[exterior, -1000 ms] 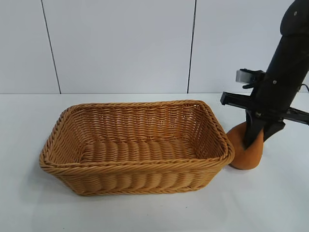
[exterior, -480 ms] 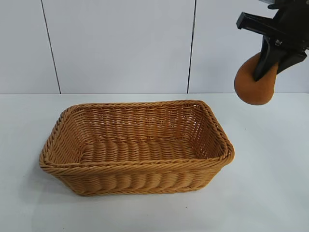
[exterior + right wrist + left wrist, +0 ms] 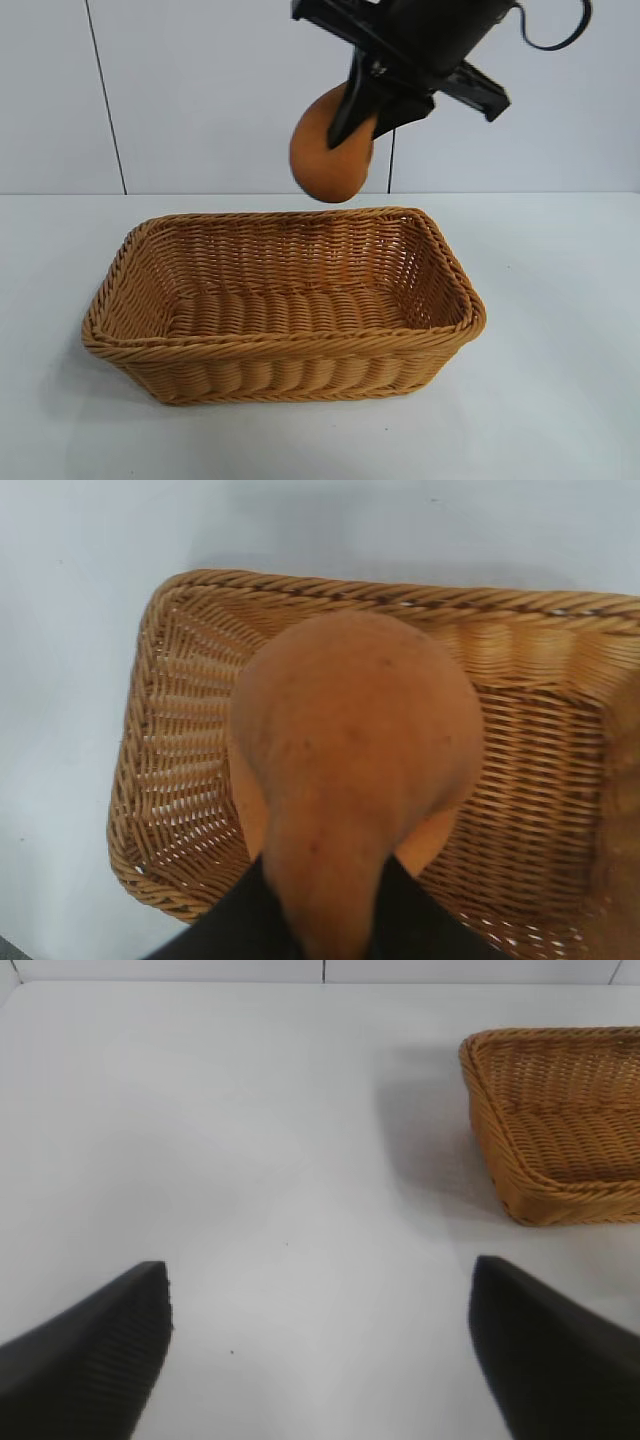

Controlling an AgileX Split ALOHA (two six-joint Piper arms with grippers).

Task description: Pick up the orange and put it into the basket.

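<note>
Right arm (image 3: pixel 440 30): matte black housing, broad and rounded, entering above the basket (image 3: pixel 280 310). Crossbar: flat black bar running slantwise across the wrist, squared ends projecting on either side. Cable: one thin black lead, looping clear of the housing on the side away from the basket's middle. Right pincer (image 3: pixel 350 120): black, tapering, wedge-shaped fingers. Left pincer (image 3: pixel 320 1360): two black fingers (image 3: pixel 90 1360), triangular in outline, inner faces finely ribbed, seen beside the basket's end.
</note>
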